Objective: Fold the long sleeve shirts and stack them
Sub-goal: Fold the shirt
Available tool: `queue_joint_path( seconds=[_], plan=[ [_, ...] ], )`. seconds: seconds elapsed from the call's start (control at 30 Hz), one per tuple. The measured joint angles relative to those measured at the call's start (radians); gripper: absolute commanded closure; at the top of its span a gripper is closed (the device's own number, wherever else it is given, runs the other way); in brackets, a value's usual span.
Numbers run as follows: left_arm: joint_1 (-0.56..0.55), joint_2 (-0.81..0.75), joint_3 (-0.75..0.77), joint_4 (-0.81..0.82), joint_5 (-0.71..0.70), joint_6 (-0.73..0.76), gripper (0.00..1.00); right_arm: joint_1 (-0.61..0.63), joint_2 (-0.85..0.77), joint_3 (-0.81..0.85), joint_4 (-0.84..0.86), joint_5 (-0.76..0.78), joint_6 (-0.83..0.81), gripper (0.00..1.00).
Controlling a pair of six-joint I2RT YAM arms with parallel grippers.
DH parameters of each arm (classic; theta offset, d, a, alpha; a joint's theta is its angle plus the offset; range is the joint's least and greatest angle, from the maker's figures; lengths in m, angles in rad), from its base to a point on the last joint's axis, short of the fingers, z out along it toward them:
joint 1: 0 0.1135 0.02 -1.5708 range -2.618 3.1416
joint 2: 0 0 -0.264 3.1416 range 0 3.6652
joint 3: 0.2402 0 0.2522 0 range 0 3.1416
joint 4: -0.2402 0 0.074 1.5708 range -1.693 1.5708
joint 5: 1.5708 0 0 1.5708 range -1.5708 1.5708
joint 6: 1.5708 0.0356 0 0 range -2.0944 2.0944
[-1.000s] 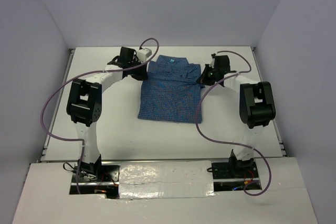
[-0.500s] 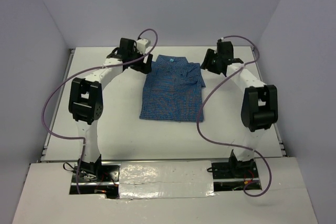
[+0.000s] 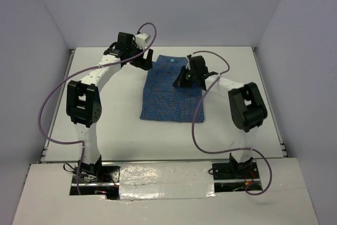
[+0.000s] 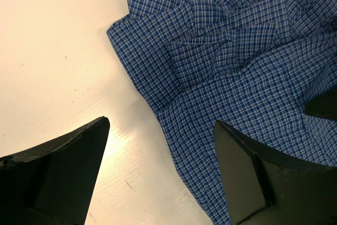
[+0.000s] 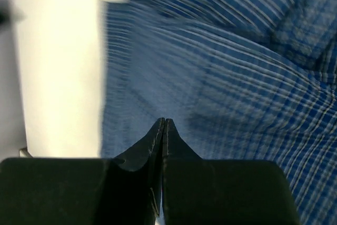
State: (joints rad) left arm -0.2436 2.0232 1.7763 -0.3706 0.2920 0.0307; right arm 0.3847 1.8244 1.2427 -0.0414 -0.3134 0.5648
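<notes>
One shirt (image 3: 171, 96); left pincer (image 4: 160, 127), right pincer (image 5: 164, 122)

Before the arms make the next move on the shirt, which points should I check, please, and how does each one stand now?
1. Left tool open and empty: ok. Its jaws are wide apart over the left edge of the shirt, near the collar.
2. Right tool empty: ok. Its jaws are pressed together and no cloth shows between them.
3. Right tool clear of the cloth: cannot tell, because its wrist view is blurred.
4. Shirt folded neatly: not ok. The near end is a tidy rectangle, but the collar end is rumpled.
5. Shirt wholly on the table: ok.
6. Right arm's purple cable clear of the shirt: cannot tell. It hangs along the shirt's right edge.
</notes>
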Motion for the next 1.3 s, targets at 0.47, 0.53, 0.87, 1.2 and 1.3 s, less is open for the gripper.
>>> queue_joint_path(
  seconds=[0.47,0.53,0.87,1.2,1.3],
  plan=[
    [0.0,-0.006,-0.024,-0.103,-0.022,0.075,0.07,-0.018,0.274,0.165,-0.068,-0.01,0.119,0.97],
    [0.001,-0.006,-0.014,-0.129,-0.005,0.088,0.07,-0.022,0.274,0.176,-0.081,-0.013,0.11,0.87],
    [-0.052,-0.204,-0.053,-0.351,0.116,0.623,0.15,-0.026,-0.016,0.216,-0.33,0.032,-0.033,0.32],
    [-0.283,-0.536,-0.822,-0.338,0.012,1.278,0.06,-0.116,-0.465,-0.322,-0.415,0.04,-0.016,0.27],
    [-0.315,-0.496,-0.862,-0.269,-0.028,1.297,0.06,-0.158,-0.41,-0.422,-0.424,0.016,-0.015,0.27]
  ],
)
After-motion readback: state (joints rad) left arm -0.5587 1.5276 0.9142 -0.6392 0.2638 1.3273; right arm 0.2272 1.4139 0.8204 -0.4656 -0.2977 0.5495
